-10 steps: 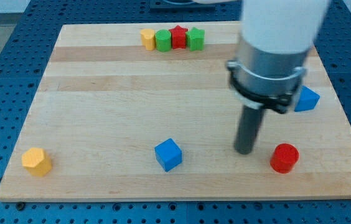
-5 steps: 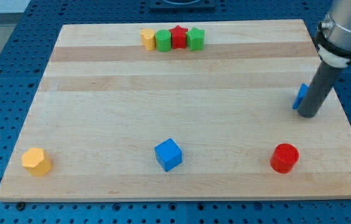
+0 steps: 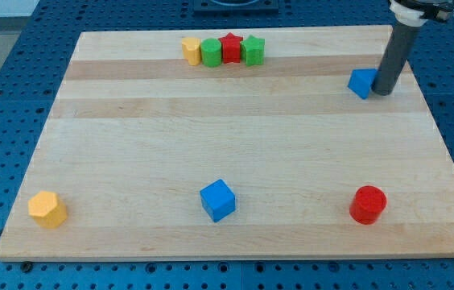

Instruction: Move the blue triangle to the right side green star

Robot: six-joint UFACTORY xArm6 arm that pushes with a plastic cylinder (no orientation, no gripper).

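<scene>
Here, my tip rests on the wooden board, touching the blue triangle's right side. It is a plain rod, with nothing to open or close. The green star sits well to its upper left, ending a row of four blocks.

My rod hides the blue triangle's right edge and runs off the view's top
</scene>
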